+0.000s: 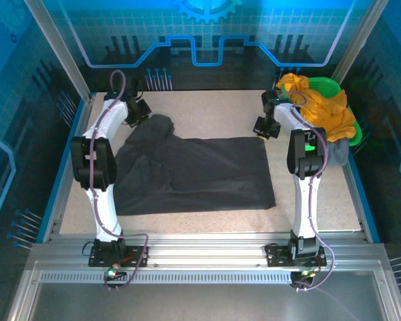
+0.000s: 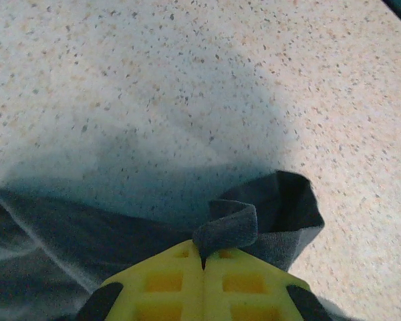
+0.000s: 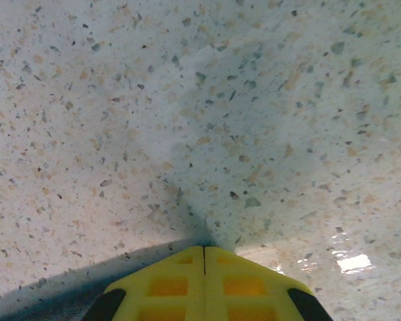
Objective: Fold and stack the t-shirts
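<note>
The dark charcoal-grey garment (image 1: 194, 174) lies spread over the middle of the table. My left gripper (image 1: 138, 111) is at its far left end, shut on a fold of the grey cloth (image 2: 228, 225) that curls out past the yellow fingertips (image 2: 167, 281). My right gripper (image 1: 266, 127) is low at the garment's far right corner with its jaws pressed together. In the right wrist view the garment's dark edge (image 3: 47, 297) runs up under the yellow fingers (image 3: 244, 284). A mustard-orange t-shirt (image 1: 324, 107) and a lighter grey one (image 1: 339, 150) hang over the basket.
The green plastic basket (image 1: 329, 85) stands at the back right corner, just behind the right arm. Bare speckled tabletop (image 1: 214, 114) lies beyond the garment, and more (image 1: 321, 200) to its right. A blue rail (image 1: 60, 167) edges the table on the left.
</note>
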{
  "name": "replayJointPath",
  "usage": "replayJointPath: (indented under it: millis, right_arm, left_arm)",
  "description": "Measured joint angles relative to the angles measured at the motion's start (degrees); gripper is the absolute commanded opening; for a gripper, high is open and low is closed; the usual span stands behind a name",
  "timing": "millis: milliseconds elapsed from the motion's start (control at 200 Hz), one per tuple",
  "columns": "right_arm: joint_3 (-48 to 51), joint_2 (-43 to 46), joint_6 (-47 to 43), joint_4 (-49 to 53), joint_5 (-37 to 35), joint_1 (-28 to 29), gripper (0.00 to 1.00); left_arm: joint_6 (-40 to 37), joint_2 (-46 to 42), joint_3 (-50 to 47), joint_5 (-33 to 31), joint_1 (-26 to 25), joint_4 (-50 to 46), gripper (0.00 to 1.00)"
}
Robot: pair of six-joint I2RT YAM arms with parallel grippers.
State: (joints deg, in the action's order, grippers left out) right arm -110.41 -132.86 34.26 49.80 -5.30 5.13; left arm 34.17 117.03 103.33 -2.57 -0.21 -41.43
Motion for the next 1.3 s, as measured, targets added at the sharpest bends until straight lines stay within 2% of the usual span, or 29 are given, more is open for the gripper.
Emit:
replayJointPath:
  millis: [185,385,540,705,955,1301]
  right_arm:
    - [4.72,4.83,-2.03,-1.75,1.68,-0.33,0.0]
    - [13.84,13.88,-3.04,-4.46,3.43,-0.33,0.0]
    - [22.8,21.49,-2.54,-6.27,4.52,-0.35,0.0]
    - [33.59,29.64,-0.13,-7.98,4.9,-0.39,0.0]
    - [47.47,36.92,1.51,-9.31,5.99,-1.03,0.0]
    - [49.66,38.64,1.73,-9.35,7.06,-1.22,0.0]
  left_arm:
    - [1.66,-12.02,-13.31,0.92,0.26,1.07,0.0]
    - [4.28,-31.26,-28.35,-0.72,0.26,-0.09,0.0]
    - [7.3,-46.86,-36.37,-3.48,0.24,-3.48,0.0]
    - [11.13,-58.36,-43.98,-5.27,0.24,-9.62,0.0]
    - [16.37,-65.66,-54.27,-6.34,0.24,-18.56,0.0]
    - [19.93,-66.31,-57.57,-7.17,0.24,-20.22,0.0]
